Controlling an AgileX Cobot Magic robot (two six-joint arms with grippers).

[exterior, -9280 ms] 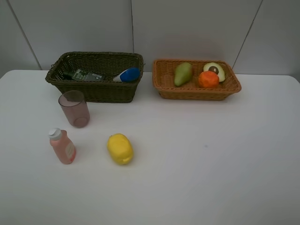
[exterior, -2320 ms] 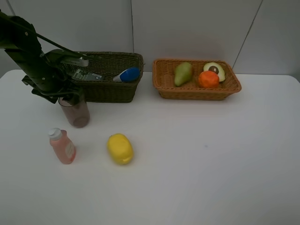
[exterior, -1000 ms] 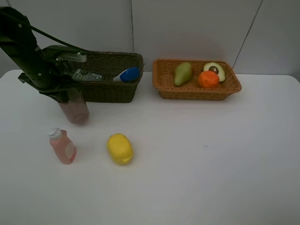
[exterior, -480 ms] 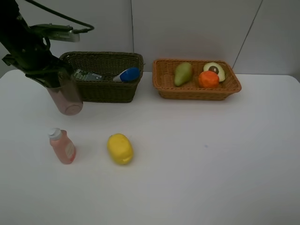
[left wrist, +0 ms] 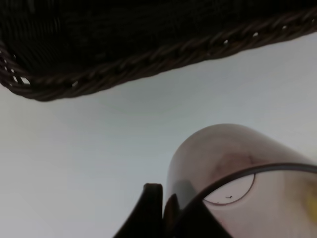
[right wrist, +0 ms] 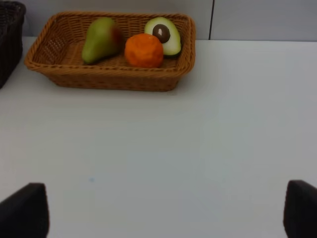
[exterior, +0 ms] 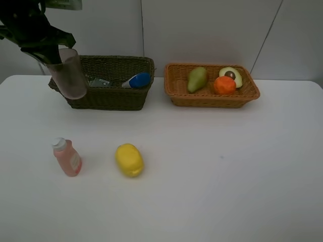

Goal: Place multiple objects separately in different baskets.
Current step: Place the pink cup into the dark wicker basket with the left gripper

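Note:
My left gripper (exterior: 50, 56) is shut on the rim of the pink cup (exterior: 69, 75) and holds it in the air, tilted, at the left end of the dark basket (exterior: 113, 98). The left wrist view shows the cup (left wrist: 233, 163) below that basket's woven rim (left wrist: 148, 59). Inside the dark basket lie a green and grey circuit board and a white blue-capped bottle (exterior: 137, 79). The light orange basket (exterior: 212, 100) holds a pear (exterior: 197, 79), an avocado half (exterior: 232, 75) and an orange (exterior: 224, 85). A pink bottle (exterior: 66, 157) and a lemon (exterior: 129, 160) sit on the table. My right gripper (right wrist: 161, 213) is open above bare table.
The white table (exterior: 222, 166) stretches wide to the right and front. A grey panelled wall stands behind both baskets. In the right wrist view the light basket (right wrist: 109, 77) is straight ahead and a corner of the dark basket (right wrist: 10, 39) shows at the edge.
The left arm has lifted the pink cup off the table and carried it up and back, level with the dark basket's rim. Nothing else moved.

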